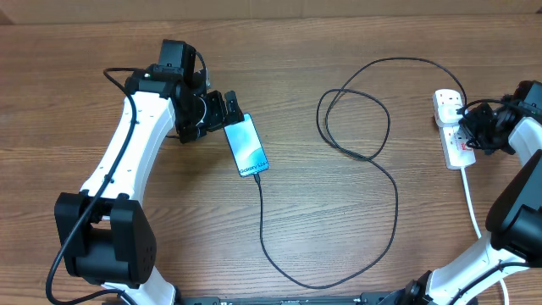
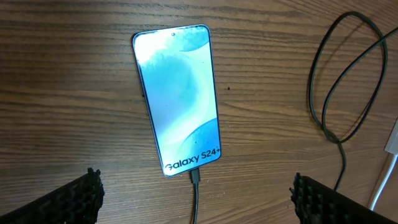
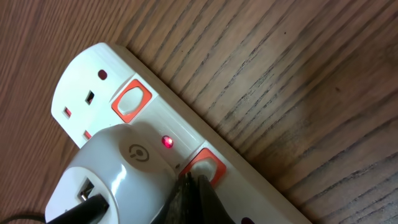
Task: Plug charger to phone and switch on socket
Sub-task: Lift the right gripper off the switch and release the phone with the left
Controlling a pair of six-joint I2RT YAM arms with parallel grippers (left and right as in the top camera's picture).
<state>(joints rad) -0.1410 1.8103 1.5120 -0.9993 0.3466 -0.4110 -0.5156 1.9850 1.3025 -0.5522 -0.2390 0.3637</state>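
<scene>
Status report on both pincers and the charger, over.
Left pincer open by phone. Right pincer shut, tip at socket switch, red lamp lit. Charger in phone. Nothing blocking.

Even, warm lighting, soft faint shadows, sharp focus, nearest foreground slightly blurred

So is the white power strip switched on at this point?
On, it seems: a small red lamp glows on the white power strip beside the orange-framed switch at the shut right gripper.
</scene>
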